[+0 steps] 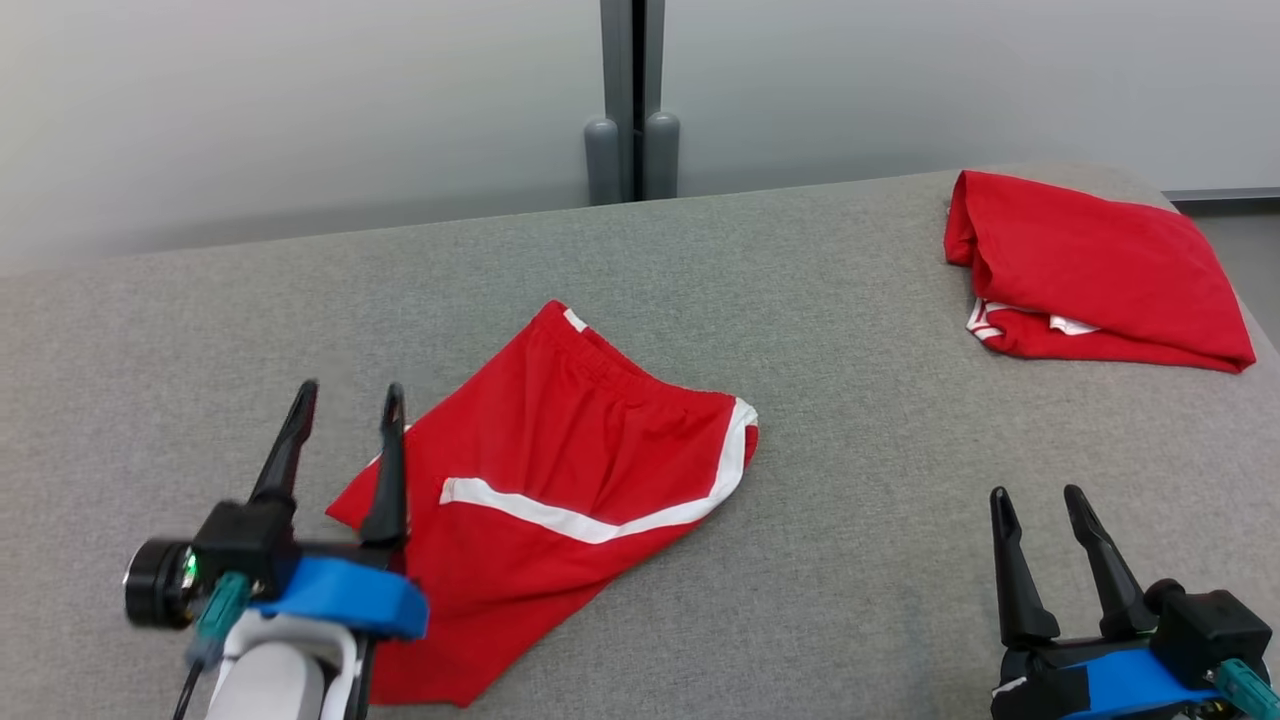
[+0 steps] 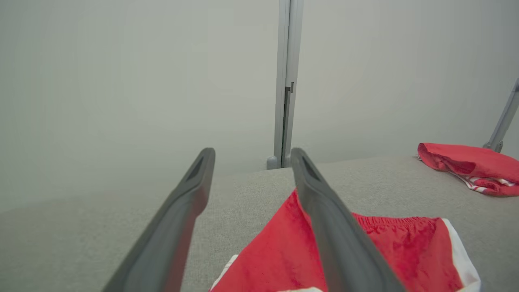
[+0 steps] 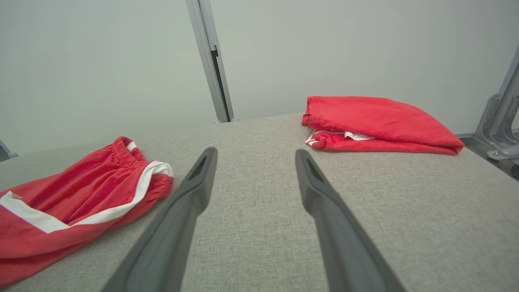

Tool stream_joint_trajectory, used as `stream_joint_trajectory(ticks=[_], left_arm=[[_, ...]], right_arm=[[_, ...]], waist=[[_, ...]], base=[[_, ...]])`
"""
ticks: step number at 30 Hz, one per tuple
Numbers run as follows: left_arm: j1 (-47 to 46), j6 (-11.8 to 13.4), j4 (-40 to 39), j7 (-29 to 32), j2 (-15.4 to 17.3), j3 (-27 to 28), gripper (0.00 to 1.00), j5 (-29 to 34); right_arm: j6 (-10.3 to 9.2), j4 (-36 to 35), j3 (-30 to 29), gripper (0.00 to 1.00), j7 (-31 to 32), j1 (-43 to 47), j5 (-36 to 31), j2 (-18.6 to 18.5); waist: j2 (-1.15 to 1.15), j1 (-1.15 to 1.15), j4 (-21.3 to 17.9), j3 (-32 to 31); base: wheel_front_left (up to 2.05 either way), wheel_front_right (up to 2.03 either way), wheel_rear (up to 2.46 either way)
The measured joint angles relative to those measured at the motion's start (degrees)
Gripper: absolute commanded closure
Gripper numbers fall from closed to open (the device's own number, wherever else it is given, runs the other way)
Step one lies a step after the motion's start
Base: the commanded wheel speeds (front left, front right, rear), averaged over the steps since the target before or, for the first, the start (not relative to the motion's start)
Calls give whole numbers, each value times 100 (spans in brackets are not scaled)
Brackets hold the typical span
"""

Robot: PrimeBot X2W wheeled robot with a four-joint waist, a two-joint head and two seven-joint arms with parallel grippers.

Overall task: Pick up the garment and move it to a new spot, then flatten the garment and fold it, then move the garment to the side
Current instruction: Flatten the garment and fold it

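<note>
A pair of red shorts with white trim, the garment [image 1: 560,480], lies loosely spread on the grey table [image 1: 850,560], left of centre. It also shows in the left wrist view [image 2: 389,251] and the right wrist view [image 3: 73,202]. My left gripper [image 1: 345,400] hovers open over the garment's left edge, nothing between its fingers [image 2: 324,219]. At the lower right my right gripper [image 1: 1038,498] stands open above bare table, well apart from the shorts; its fingers [image 3: 190,194] hold nothing.
A second red garment [image 1: 1090,270], folded with white trim showing, rests at the table's far right corner [image 3: 377,121]. A grey post [image 1: 632,100] rises behind the table's far edge against a pale wall. The table's right edge drops off near that folded pile.
</note>
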Motion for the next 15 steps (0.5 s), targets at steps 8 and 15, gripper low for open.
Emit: stream_joint_trajectory(ticks=[8,15], left_arm=[[991,60,-514,1,-264,837,0,292],[1220,-121,-616,1,-510,1198,0,501]], right_arm=[[0,-13,-15,0,0,23,-1,0],[0,8,7,0,0,24,0,0]], waist=[[0,0,162,-10],[0,0,252,-22]], base=[[0,0,0],[0,0,0]])
